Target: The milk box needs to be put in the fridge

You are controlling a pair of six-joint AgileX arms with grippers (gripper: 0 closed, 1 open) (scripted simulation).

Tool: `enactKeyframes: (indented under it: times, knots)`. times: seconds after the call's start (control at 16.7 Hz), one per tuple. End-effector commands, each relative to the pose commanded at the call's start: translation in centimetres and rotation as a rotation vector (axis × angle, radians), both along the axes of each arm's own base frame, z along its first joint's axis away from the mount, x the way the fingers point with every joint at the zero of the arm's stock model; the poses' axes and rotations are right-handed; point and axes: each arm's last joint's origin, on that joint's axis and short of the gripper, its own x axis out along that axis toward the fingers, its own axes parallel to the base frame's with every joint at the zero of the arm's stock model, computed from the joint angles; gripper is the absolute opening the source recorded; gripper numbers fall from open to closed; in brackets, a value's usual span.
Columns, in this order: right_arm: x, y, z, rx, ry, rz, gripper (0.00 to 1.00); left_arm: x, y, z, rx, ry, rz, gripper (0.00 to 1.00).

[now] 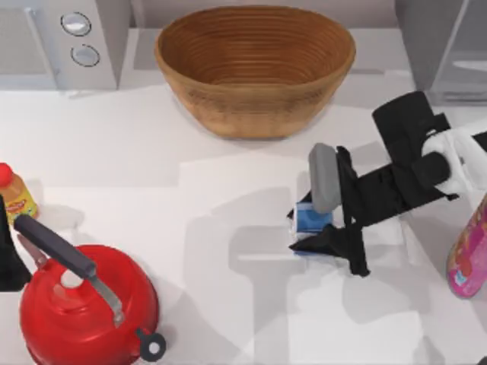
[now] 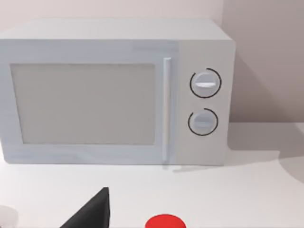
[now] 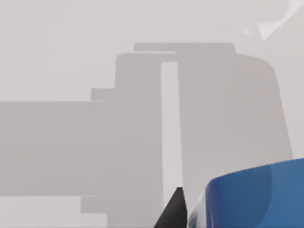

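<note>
The milk box [image 1: 310,221] is a small blue carton right of the table's middle, in front of the wicker basket. My right gripper [image 1: 318,214] reaches in from the right and is shut on it, one black finger [image 1: 323,179] on its far side and one black finger [image 1: 323,243] on its near side. Its shadow falls well to the left on the table, so the box seems to be off the surface. The right wrist view has the blue carton [image 3: 256,197] close up beside a black fingertip [image 3: 174,211]. The fridge [image 1: 445,46] stands at the back right corner. My left arm [image 1: 7,255] is parked at the left edge.
A wicker basket [image 1: 255,65] stands at the back centre and a light-grey microwave [image 1: 65,38] with two dials at the back left. A red kettle [image 1: 84,304] and a small orange bottle [image 1: 15,194] are at the left. A pink bottle [image 1: 468,255] stands at the right edge.
</note>
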Motion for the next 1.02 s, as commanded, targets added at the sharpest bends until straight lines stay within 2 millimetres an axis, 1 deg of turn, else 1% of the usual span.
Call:
enactKeyframes:
  times: [0.12,0.24,0.36,0.54,0.66,0.78,0.9,1.02]
  knots:
    - [0.1,0.1,0.6,-0.002,0.008,0.002,0.0,0.0,0.0,0.0,0.0,0.0,0.0,1.0]
    - [0.3,0.3,1.9,-0.004,0.019,0.008,0.0,0.0,0.0,0.0,0.0,0.0,0.0,1.0]
    - [0.6,0.6,3.9,-0.004,0.021,0.015,0.0,0.0,0.0,0.0,0.0,0.0,0.0,1.0]
    - [0.9,0.7,8.0,-0.002,0.009,0.017,0.0,0.0,0.0,0.0,0.0,0.0,0.0,1.0]
    - [0.7,0.5,10.7,-0.001,0.004,0.011,0.0,0.0,0.0,0.0,0.0,0.0,0.0,1.0]
    - [0.4,0.2,13.0,-0.001,0.004,0.004,0.0,0.0,0.0,0.0,0.0,0.0,0.0,1.0]
    - [0.1,0.0,14.6,0.0,0.002,0.0,0.0,0.0,0.0,0.0,0.0,0.0,0.0,1.0]
    - [0.0,0.0,15.0,0.0,-0.001,0.0,0.0,0.0,0.0,0.0,0.0,0.0,0.0,1.0]
